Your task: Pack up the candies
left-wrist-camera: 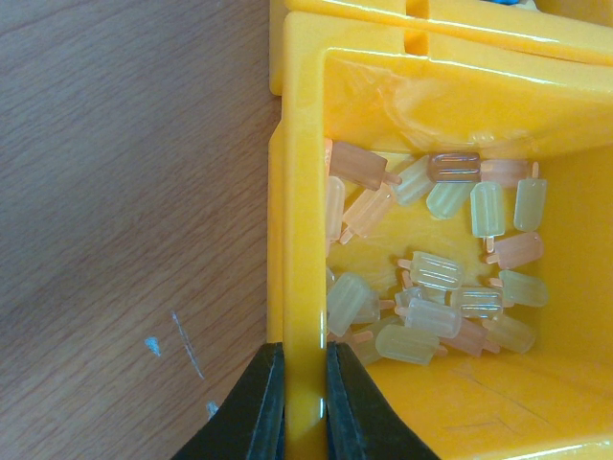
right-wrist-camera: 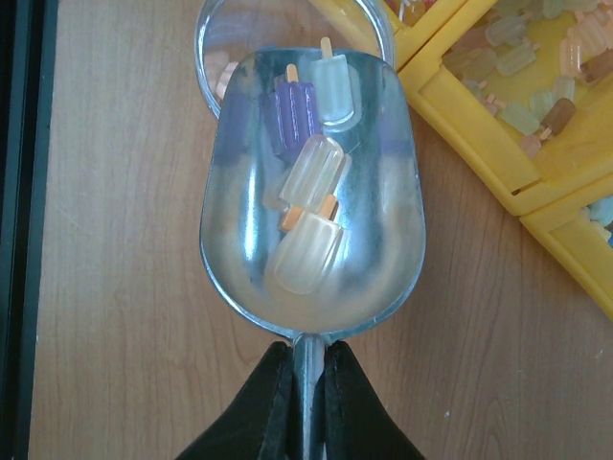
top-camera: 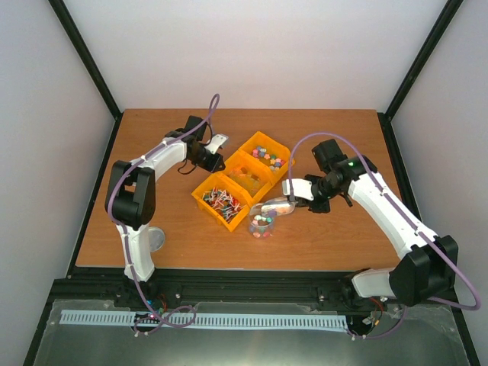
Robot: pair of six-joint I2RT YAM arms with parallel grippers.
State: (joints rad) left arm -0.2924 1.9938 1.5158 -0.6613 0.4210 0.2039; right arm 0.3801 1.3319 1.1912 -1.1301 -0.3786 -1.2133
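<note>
I am clenching my right fingers [right-wrist-camera: 285, 393] on the thin handle of a metal scoop [right-wrist-camera: 378, 259]. The handle is sitting between the two fingers with no gap showing.

The front lip of the scoop is reaching over the mouth of the clear jar [right-wrist-camera: 209, 53], which is standing on the worktop [top-camera: 328, 130]. Four candies [right-wrist-camera: 308, 172], shaped like small ice lollies on sticks, are lying in the scoop bowl. A purple one and a pale one are lying closest to the jar mouth, and two pale yellow ones are lying further back from the jar, toward the handle. More candies are lying inside the jar, and in the top view they are showing pink and green.

I am clamping my left fingers [left-wrist-camera: 276, 402] on the upright side wall of a yellow bin [left-wrist-camera: 297, 240], one finger outside the wall and one inside. This bin is holding pale yellow, green and orange lolly candies.

A row of three yellow bins [top-camera: 232, 219] is running diagonally away from the jar, starting just beside it on its far left side. I am gripping the middle bin of the row. My left fingers are sitting at the far side of the row, well apart from the jar.

A grey round disc [top-camera: 157, 239] is lying on the worktop well to the left of the jar, partly hidden behind my left arm.
</note>
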